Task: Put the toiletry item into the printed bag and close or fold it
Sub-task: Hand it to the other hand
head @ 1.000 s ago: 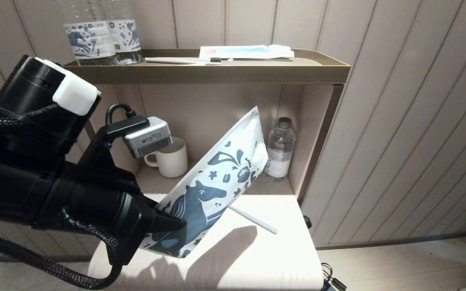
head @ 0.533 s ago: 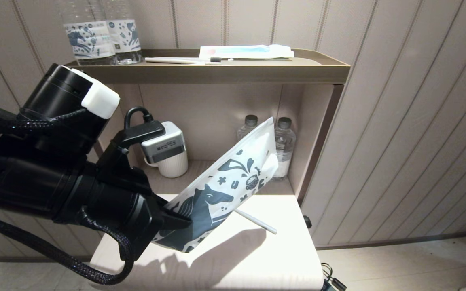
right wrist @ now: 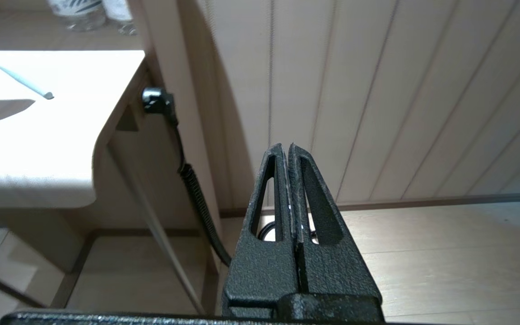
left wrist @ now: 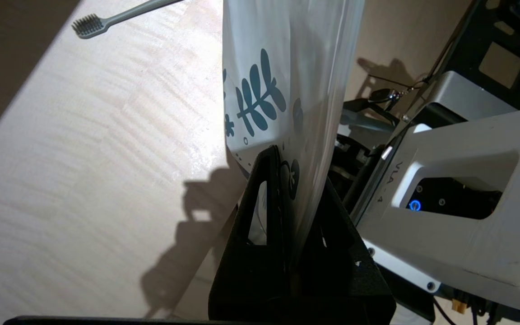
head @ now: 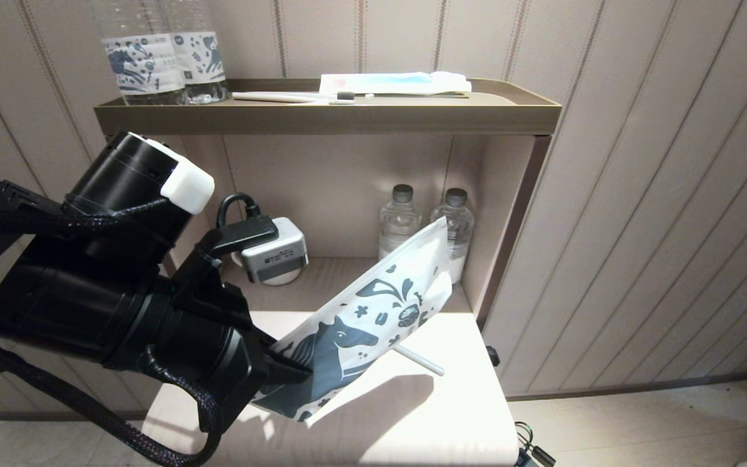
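My left gripper (head: 290,371) is shut on the lower corner of the printed bag (head: 373,311), a white pouch with a dark blue horse. The bag hangs above the pale table (head: 412,421), slanting up to the right, with its top edge near the lower shelf. In the left wrist view both fingers pinch the bag (left wrist: 287,67) between them. The toothbrush (head: 420,361) lies flat on the table behind the bag, and only its handle end shows. Its dark bristle head (left wrist: 85,25) shows in the left wrist view. My right gripper (right wrist: 288,149) is shut and empty, low beside the table's right edge.
The top shelf (head: 328,117) holds two labelled water bottles (head: 146,58), a white toothbrush with a black band (head: 289,97) and a blue-striped packet (head: 393,82). Two small bottles (head: 399,217) stand in the lower shelf. A white mug (head: 276,280) is mostly hidden behind my wrist camera.
My left arm has moved right and down with the bag. The bag now slants lower, uncovering the left small bottle behind it.
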You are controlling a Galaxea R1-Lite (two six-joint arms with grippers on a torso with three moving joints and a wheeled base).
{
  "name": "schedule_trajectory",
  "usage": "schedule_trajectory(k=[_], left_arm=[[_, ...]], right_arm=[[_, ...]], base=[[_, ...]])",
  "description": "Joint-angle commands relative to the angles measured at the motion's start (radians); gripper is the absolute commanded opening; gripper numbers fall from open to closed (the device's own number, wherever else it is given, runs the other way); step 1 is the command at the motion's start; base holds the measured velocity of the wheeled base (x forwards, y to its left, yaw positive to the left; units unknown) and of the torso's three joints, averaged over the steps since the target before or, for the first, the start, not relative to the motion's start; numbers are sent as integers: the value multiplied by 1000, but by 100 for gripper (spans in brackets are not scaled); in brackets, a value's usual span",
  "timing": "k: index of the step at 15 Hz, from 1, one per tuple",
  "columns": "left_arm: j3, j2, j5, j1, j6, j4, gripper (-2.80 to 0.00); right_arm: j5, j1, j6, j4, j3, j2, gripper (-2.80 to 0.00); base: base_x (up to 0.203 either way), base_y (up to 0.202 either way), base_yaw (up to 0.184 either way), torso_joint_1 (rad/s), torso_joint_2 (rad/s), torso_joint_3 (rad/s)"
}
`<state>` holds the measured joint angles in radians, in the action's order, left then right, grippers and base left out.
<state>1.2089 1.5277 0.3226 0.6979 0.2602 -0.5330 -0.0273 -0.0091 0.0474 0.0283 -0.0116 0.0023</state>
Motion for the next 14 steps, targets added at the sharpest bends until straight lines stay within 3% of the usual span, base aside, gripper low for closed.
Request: schedule_trajectory(k=[1, 4, 6, 9, 11, 14], left_arm=[[-2, 8, 9, 0, 1, 1, -280], [0, 8, 19, 0, 4, 31, -280], [-1, -6, 32, -5, 14, 31, -280], [1, -5, 114, -7, 155, -9, -280], [26, 8, 123, -8, 226, -55, -280], [59, 21, 139, -6, 288, -98, -280]], right_arm=[[33, 0, 4, 4, -24, -2, -280], [176, 0, 53, 76, -244, 16, -280], [211, 2, 66, 120, -383, 143, -280], [234, 46, 72, 156, -649, 414, -280], [250, 165, 64, 253, -848, 582, -280], [259, 506, 44, 543, -1080, 808, -280]], base=[[0, 0, 0, 0, 0, 0], [0, 0, 0, 0, 0, 0], [0, 0, 0, 0, 0, 0], [0, 0, 0, 0, 0, 0], [0, 0, 0, 0, 0, 0], [0, 0, 0, 0, 0, 0]])
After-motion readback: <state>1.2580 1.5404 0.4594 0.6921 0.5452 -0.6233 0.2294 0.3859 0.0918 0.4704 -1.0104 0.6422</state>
